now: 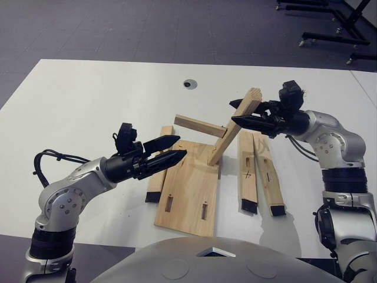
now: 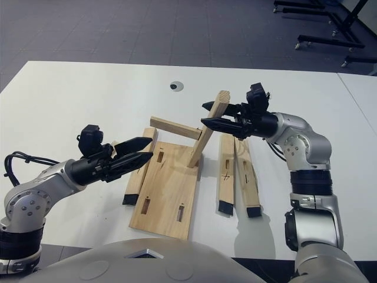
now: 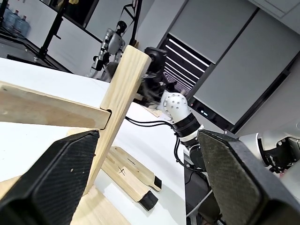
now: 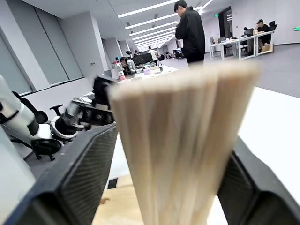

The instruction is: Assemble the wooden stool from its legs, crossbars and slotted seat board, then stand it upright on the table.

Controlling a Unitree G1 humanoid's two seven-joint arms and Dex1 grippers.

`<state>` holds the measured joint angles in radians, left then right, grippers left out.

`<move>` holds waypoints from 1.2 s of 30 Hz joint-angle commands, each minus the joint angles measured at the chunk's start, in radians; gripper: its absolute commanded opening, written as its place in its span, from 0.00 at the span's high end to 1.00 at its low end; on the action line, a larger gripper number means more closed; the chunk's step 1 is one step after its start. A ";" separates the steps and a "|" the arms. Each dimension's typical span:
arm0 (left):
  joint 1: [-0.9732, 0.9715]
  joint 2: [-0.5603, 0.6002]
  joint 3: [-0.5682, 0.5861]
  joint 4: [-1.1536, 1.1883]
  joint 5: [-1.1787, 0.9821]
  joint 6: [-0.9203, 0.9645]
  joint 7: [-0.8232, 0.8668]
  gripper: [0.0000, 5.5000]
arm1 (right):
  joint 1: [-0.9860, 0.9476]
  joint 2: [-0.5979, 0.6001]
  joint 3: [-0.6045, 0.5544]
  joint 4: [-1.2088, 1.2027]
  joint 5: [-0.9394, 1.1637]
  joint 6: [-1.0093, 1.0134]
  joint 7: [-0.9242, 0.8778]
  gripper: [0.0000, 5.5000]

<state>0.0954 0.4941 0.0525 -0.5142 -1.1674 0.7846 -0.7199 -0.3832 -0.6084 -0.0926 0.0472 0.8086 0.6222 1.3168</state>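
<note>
- The leg [image 1: 231, 132] stands tilted in the seat board [image 1: 187, 191] near the table's [image 1: 88, 100] front edge, its top leaning right and its crossbar [image 1: 199, 125] jutting left.
- The right gripper [image 1: 235, 112] clamps the leg's top.
- The left gripper [image 1: 179, 146] hovers, parted and empty.

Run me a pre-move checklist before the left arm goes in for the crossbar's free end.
1. Right gripper grip: its fingers sit on either side of the top end of the tilted leg. Ok.
2. Leg upright on the seat board: it leans, with its foot at the board's far right corner. Not ok.
3. Crossbar joint: it butts into the leg's side, but how deep it is seated is hidden. Cannot tell.
4. Left gripper free: it is open and empty, above the board's left side. Ok.
5. Spare legs: two lie flat to the right of the board, clear of both arms. Ok.
</note>
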 commanded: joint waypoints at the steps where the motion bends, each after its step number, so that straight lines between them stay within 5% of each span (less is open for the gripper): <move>1: 0.024 -0.008 0.002 -0.027 0.015 -0.014 0.023 0.30 | -0.022 -0.020 -0.045 -0.046 0.039 0.041 -0.022 0.30; 10: 0.093 -0.025 -0.005 -0.085 0.007 -0.024 0.057 0.30 | -0.035 0.049 -0.183 -0.061 0.084 0.005 -0.205 0.02; 16: 0.137 -0.025 -0.003 -0.107 0.002 -0.026 0.067 0.30 | -0.187 0.132 -0.298 -0.139 0.343 0.112 -0.479 0.02; 21: 0.186 -0.047 -0.029 -0.142 0.024 -0.045 0.089 0.30 | -0.276 0.171 -0.248 -0.167 0.378 0.155 -0.640 0.02; 29: 0.227 -0.057 -0.042 -0.164 0.029 -0.073 0.113 0.30 | -0.013 0.138 0.043 -0.249 0.145 0.130 -0.488 0.02; 36: 0.211 -0.066 -0.046 -0.142 0.037 -0.093 0.117 0.30 | -0.174 0.186 -0.108 -0.241 0.271 0.094 -0.568 0.02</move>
<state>0.3195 0.4295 0.0125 -0.6616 -1.1449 0.6994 -0.6156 -0.4958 -0.4339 -0.1535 -0.1984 1.0400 0.7159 0.7870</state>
